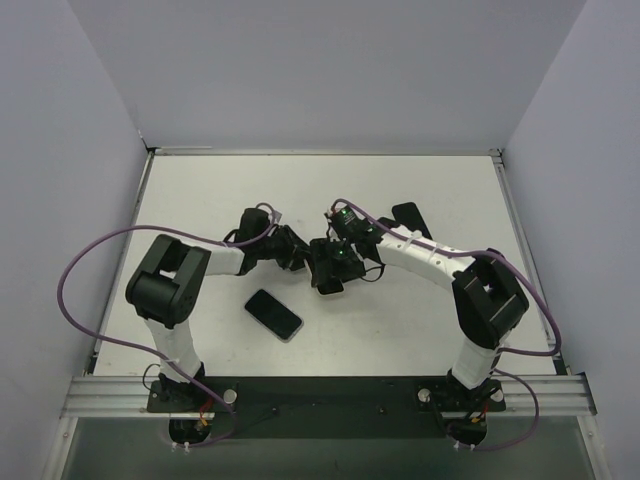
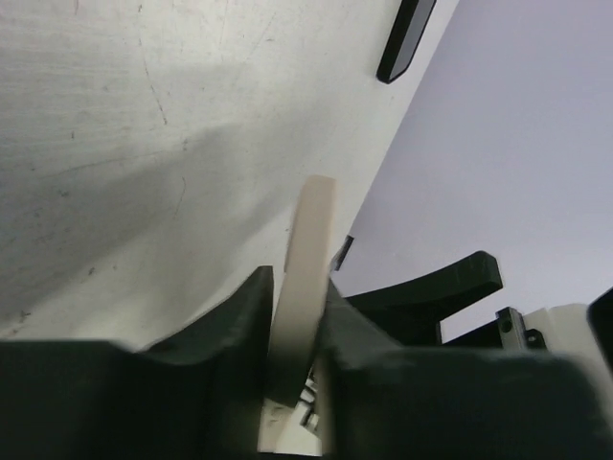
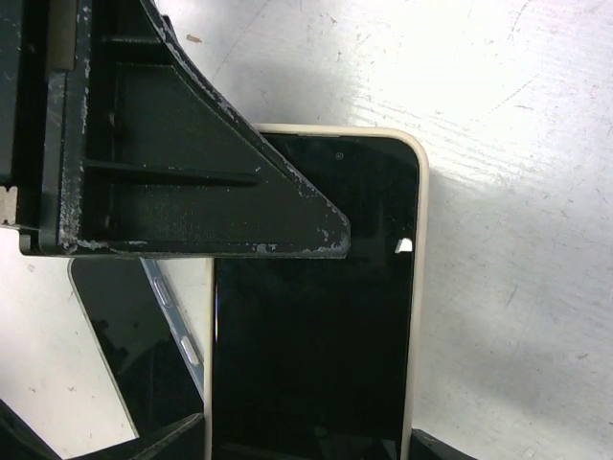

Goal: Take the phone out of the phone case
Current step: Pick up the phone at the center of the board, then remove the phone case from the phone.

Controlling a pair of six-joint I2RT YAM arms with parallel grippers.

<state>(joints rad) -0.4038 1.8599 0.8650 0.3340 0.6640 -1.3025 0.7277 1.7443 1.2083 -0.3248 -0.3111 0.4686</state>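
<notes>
The phone, its black face (image 3: 316,326) framed by the cream case rim (image 3: 415,287), is held off the table between both grippers at the centre of the top view (image 1: 318,262). My right gripper (image 3: 306,443) is shut across its width, jaws on both long edges; in the top view it is at centre (image 1: 332,270). My left gripper (image 2: 297,321) is shut on the cream case edge (image 2: 311,240), coming from the left in the top view (image 1: 298,254). Its black finger (image 3: 192,182) covers the phone's upper left corner in the right wrist view.
A second dark phone with silver side buttons (image 1: 274,314) lies flat on the table in front of the grippers, also in the right wrist view (image 3: 124,345). A flat black object (image 1: 407,215) lies behind the right arm, also in the left wrist view (image 2: 406,40). Grey walls surround the table.
</notes>
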